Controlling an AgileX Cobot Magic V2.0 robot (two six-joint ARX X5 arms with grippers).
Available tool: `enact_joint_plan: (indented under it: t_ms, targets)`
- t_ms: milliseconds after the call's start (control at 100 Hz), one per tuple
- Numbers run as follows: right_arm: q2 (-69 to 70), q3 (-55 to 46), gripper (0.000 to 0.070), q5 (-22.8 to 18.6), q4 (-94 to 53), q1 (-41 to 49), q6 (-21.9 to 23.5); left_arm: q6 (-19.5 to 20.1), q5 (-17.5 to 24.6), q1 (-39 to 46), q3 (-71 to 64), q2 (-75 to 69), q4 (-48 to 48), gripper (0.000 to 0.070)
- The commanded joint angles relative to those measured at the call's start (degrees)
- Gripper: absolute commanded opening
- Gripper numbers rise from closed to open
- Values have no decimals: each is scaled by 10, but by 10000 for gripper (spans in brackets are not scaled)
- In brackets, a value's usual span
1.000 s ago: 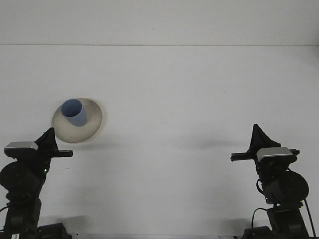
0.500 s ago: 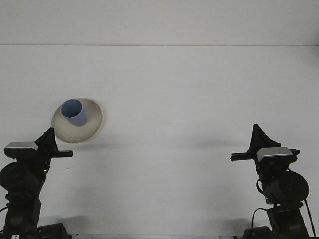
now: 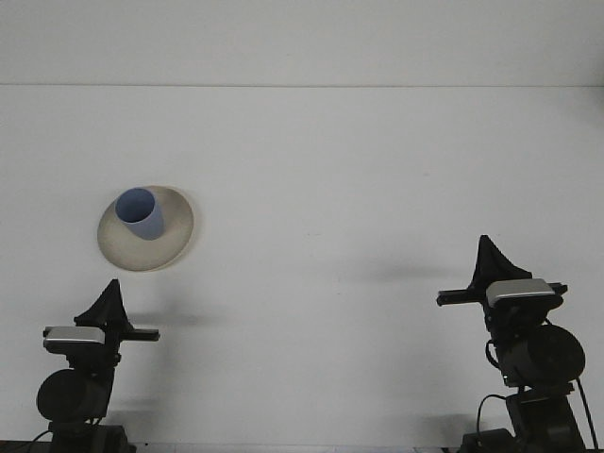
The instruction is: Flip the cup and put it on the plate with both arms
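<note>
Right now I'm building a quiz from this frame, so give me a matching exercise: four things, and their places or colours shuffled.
Things:
1. cup
2. plate
3. left gripper
4. right gripper

Descriptions:
A. cream, under another item
B. near table edge, right side
C. blue, upright with mouth open
D. near table edge, below the plate

Pairs: 1-C, 2-A, 3-D, 4-B
</note>
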Motion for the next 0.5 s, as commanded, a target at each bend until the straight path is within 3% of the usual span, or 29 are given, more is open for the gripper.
enact_joint_plan:
  t_ms: [0, 300, 490]
  targets:
    - [2, 3, 0, 2, 6, 0, 6, -8, 10, 0, -7, -26, -1, 15]
    - [2, 3, 0, 2, 11, 0, 6, -57, 11, 0, -52, -45, 7, 15]
    - [2, 3, 0, 2, 10, 0, 6, -63, 10, 0, -52, -44, 8, 15]
